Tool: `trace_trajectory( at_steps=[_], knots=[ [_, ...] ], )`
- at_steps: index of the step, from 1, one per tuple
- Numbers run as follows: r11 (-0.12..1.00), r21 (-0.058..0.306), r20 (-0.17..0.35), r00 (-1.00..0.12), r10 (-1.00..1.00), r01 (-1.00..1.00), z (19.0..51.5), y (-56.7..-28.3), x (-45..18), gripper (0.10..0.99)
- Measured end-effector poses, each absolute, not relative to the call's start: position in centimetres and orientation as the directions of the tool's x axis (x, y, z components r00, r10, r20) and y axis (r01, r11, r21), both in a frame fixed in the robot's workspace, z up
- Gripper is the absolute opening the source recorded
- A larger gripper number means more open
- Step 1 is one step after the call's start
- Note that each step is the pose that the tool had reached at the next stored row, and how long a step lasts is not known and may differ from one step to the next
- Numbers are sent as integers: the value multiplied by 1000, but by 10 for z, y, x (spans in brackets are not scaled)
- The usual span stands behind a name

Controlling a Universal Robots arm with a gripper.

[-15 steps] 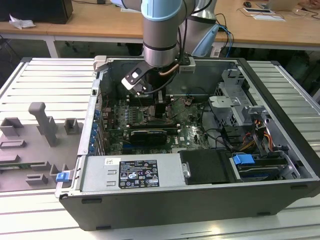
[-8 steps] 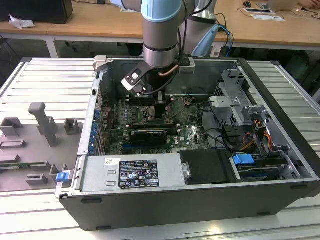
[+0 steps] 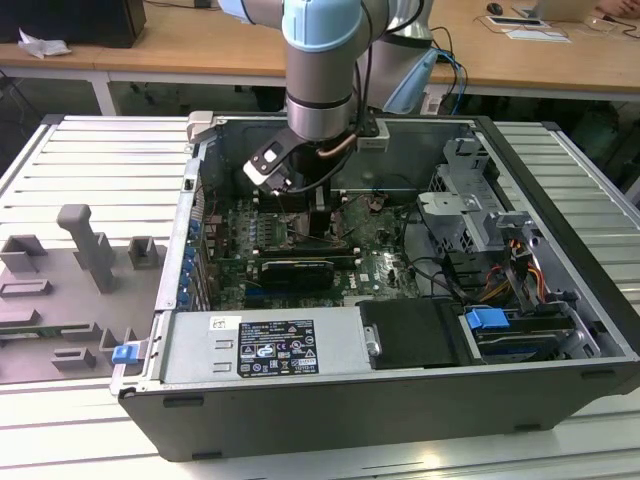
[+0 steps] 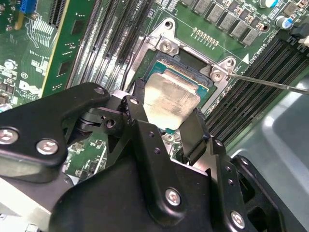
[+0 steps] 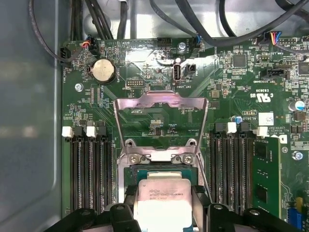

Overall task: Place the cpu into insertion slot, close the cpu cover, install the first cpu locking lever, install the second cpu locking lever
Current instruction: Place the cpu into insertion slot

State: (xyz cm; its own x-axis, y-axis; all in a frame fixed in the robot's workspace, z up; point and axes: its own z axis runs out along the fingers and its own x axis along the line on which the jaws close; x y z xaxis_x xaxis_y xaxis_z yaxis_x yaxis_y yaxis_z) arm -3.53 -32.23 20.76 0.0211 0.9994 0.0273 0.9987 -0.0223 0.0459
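Note:
My gripper (image 4: pixel 166 116) is shut on the cpu (image 4: pixel 171 99), a pale silvery square chip held by two opposite edges between the black fingers (image 4: pixel 136 99). The chip hangs slightly tilted right over the insertion slot (image 4: pixel 193 72); whether it touches the slot I cannot tell. In the first wrist view the cpu (image 5: pixel 163 195) covers most of the insertion slot (image 5: pixel 159 170), and the cpu cover (image 5: pixel 161 99) stands swung open beyond it. A thin wire locking lever (image 4: pixel 270 83) juts out beside the socket. In the exterior view the gripper (image 3: pixel 320 222) reaches down inside the computer case (image 3: pixel 400 400).
Black memory slots (image 5: pixel 89 174) flank the socket on both sides. A long black graphics card (image 3: pixel 295 270) lies in front of the arm, with the power supply (image 3: pixel 260 345) nearer. Cables (image 5: pixel 203 29) and drive cages (image 3: pixel 470 215) crowd the case's far and right sides.

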Motion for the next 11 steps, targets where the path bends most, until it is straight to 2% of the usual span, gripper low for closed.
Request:
trace_trajectory(
  at_steps=[11],
  knots=[
    [-22, 46, 27, 21, 999, 999, 202, -320, -36, 533]
  ],
)
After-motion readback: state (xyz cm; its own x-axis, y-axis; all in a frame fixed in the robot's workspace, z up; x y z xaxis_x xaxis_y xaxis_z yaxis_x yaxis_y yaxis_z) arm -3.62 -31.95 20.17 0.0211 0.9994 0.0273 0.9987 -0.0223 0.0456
